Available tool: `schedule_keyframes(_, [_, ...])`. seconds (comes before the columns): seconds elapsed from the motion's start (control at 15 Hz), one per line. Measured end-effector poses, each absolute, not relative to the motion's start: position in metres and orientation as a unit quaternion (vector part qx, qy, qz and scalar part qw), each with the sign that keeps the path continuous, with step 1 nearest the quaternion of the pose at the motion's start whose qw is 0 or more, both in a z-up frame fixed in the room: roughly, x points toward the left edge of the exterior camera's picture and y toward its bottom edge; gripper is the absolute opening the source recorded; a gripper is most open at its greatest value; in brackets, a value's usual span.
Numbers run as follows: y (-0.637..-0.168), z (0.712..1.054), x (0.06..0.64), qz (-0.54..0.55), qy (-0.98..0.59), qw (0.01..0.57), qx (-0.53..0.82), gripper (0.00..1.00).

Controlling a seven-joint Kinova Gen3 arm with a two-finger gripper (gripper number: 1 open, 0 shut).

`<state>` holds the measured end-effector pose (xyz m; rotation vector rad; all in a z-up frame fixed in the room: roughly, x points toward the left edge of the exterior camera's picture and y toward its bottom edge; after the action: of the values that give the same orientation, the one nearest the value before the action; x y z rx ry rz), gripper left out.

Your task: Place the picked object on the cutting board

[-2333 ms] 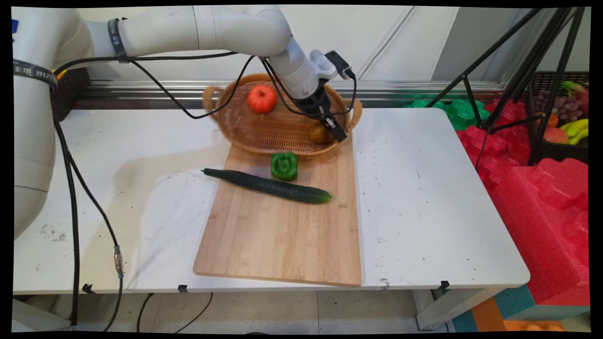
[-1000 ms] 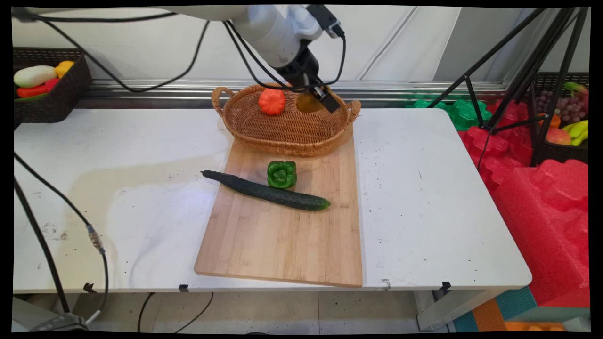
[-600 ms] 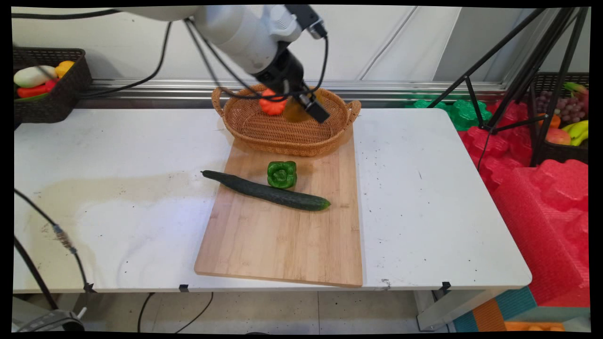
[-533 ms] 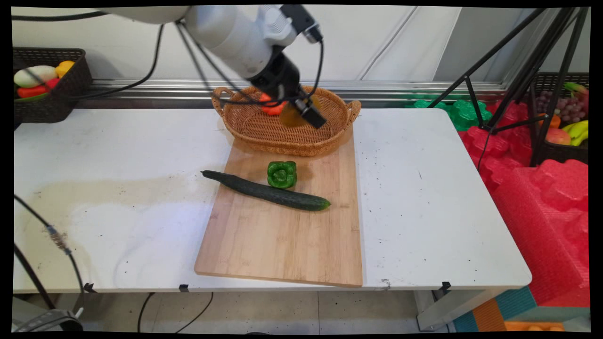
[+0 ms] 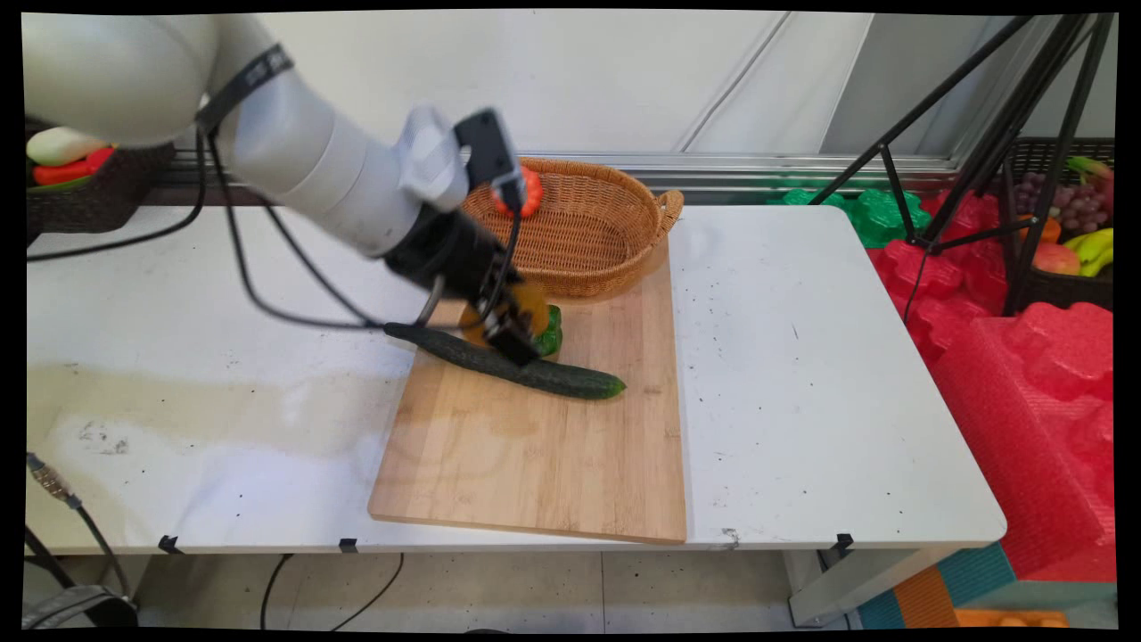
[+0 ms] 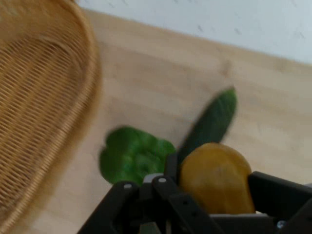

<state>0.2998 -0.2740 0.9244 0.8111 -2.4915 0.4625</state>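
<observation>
The gripper (image 5: 510, 332) is clamping a yellow-brown fruit (image 6: 217, 178) above the cutting board (image 5: 535, 455), over the board's far end just short of the basket (image 5: 597, 232). The fruit is looking smooth, firm and light, so gripping across its widest part suits it. The green pepper (image 6: 131, 155) and cucumber (image 5: 553, 376) are lying on the board beneath; the arm is partly hiding both, and the fruit's kind is probably a pear.

The hand (image 6: 214, 195) grips a yellow-brown fruit (image 6: 217, 178). Beyond it lie a green pepper (image 6: 131, 156) and a cucumber (image 6: 212, 119) on a wooden board (image 6: 161, 73), beside a wicker basket (image 6: 39, 97).
</observation>
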Motion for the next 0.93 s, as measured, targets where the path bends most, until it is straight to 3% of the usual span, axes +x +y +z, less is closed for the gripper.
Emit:
schedule_keyframes(0.4, [-0.245, 0.885, 0.307, 0.146, -0.928, 0.213, 0.268, 0.0])
schedule_keyframes(0.93, [-0.242, 0.832, 0.309, 0.13, -0.943, 0.188, 0.24, 0.0])
